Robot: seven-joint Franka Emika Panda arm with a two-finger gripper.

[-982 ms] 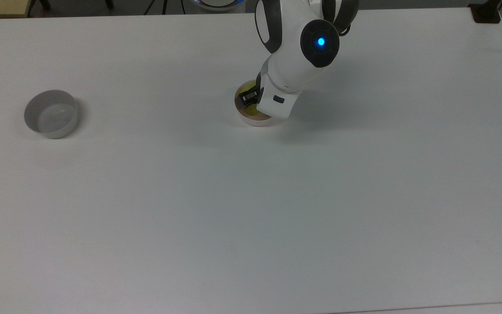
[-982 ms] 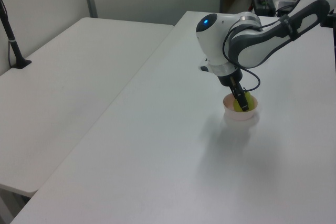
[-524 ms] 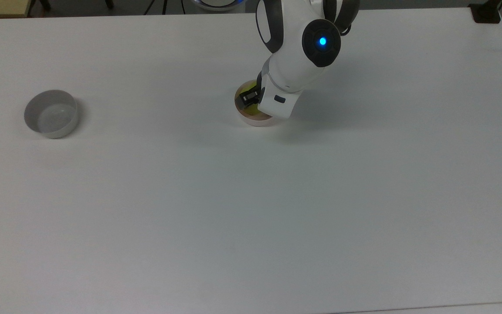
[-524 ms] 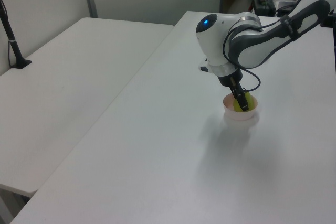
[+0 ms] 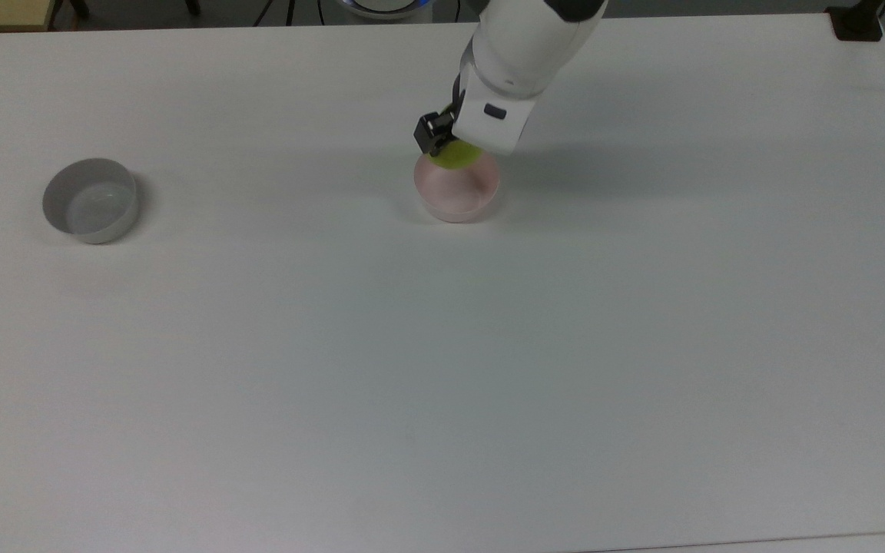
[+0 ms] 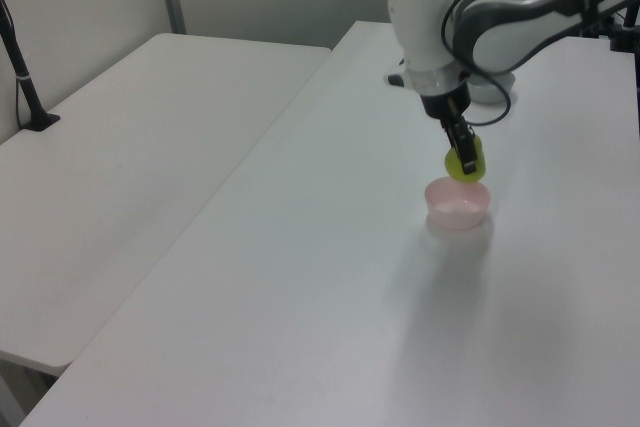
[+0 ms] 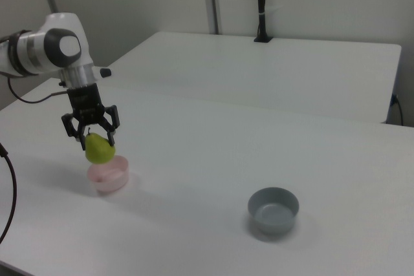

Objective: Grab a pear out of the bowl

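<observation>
Our gripper (image 7: 98, 139) pinches the pear (image 7: 100, 150) tight, and we see it hanging just above the pink bowl (image 7: 108, 176).

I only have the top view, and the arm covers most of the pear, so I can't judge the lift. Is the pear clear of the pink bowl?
Observer: Yes. In the right view the pear hangs above the pink bowl, with a gap between its underside and the rim.
Operator: How is it held?
Observer: In the right view the end effector is closed on the upper part of the pear, whose rounded body hangs below the fingertips.
Operator: Anything left inside the bowl?
Observer: No; the left view looks into the pink bowl, and its inside is bare.
Operator: What about the grey bowl?
Observer: In the right view the grey bowl stands apart, toward the right view's right, and nothing is in it.
</observation>
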